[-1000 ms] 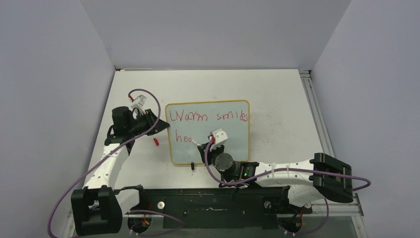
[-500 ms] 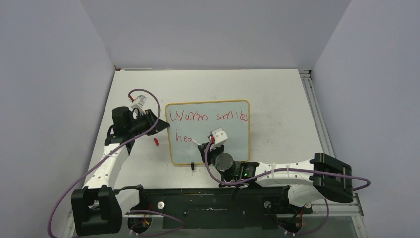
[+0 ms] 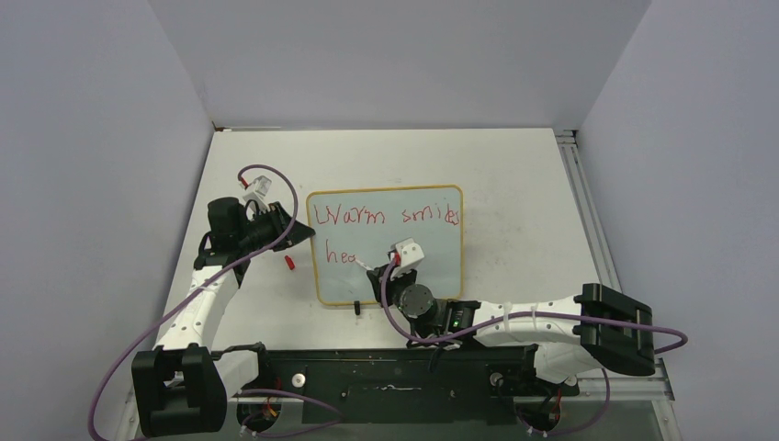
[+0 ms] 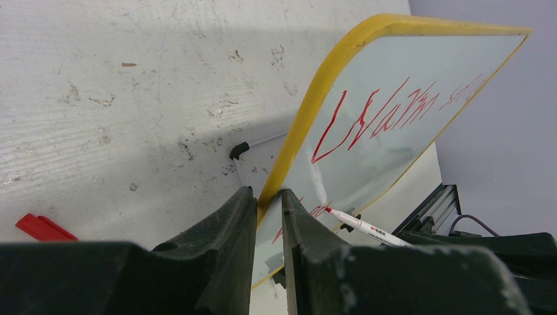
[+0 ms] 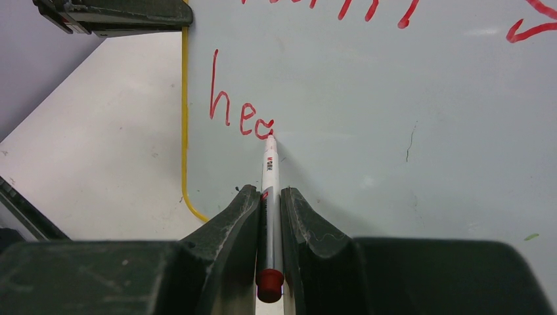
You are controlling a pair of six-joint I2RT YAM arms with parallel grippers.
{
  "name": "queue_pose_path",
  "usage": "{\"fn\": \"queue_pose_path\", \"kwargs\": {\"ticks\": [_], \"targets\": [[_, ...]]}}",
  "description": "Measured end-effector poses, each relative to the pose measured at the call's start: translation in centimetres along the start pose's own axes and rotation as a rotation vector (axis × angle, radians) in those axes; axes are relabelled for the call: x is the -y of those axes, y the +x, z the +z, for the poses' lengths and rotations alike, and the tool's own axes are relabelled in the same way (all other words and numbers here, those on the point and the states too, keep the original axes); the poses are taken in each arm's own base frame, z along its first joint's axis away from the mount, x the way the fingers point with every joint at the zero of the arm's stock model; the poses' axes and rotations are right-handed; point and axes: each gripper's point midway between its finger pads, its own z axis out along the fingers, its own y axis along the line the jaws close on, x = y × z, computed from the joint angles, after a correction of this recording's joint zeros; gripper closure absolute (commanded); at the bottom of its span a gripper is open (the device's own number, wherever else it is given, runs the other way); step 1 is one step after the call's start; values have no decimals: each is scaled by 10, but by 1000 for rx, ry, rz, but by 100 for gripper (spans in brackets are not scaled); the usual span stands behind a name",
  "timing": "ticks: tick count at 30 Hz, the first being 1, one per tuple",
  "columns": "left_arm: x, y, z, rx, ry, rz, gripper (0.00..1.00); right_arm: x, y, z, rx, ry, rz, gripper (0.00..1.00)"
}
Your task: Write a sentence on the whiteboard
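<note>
Right wrist view, right gripper point(image 5: 268, 197) clamped on red marker point(image 5: 270, 164), tip touching whiteboard point(image 5: 407, 92) at red letters point(image 5: 240, 111) "hea", left gripper point(image 4: 268, 200) pinching whiteboard's left edge.

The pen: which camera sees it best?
The right wrist view. The pen fills the middle there, clamped in the right gripper, its tip on the red letters. The left wrist view shows only its front end, against the whiteboard. The top view shows just a tiny white sliver.
</note>
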Motion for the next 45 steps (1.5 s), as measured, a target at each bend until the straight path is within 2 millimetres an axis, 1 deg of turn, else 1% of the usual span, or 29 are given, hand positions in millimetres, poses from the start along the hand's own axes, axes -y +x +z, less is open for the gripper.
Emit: {"fn": "queue_pose_path", "kwargs": {"ticks": [10, 14, 21, 27, 36, 42, 45], "targets": [[-1, 0, 0, 0, -3, -1, 81, -1, 8, -3, -15, -5, 16, 95], [-1, 0, 0, 0, -3, -1, 81, 1, 8, -5, -16, -2, 17, 95], [0, 0, 0, 0, -3, -1, 81, 6, 0, -8, 3, 18, 4, 95], [-1, 0, 0, -1, -3, -2, 81, 7, -9, -10, 22, 16, -20, 95], [-1, 0, 0, -1, -3, -1, 81, 6, -24, -6, 60, 20, -32, 95], [-1, 0, 0, -1, -3, -1, 81, 11, -33, -2, 85, 36, -25, 95], [-1, 0, 0, -1, -3, -1, 81, 14, -35, 1, 90, 45, -22, 95]]}}
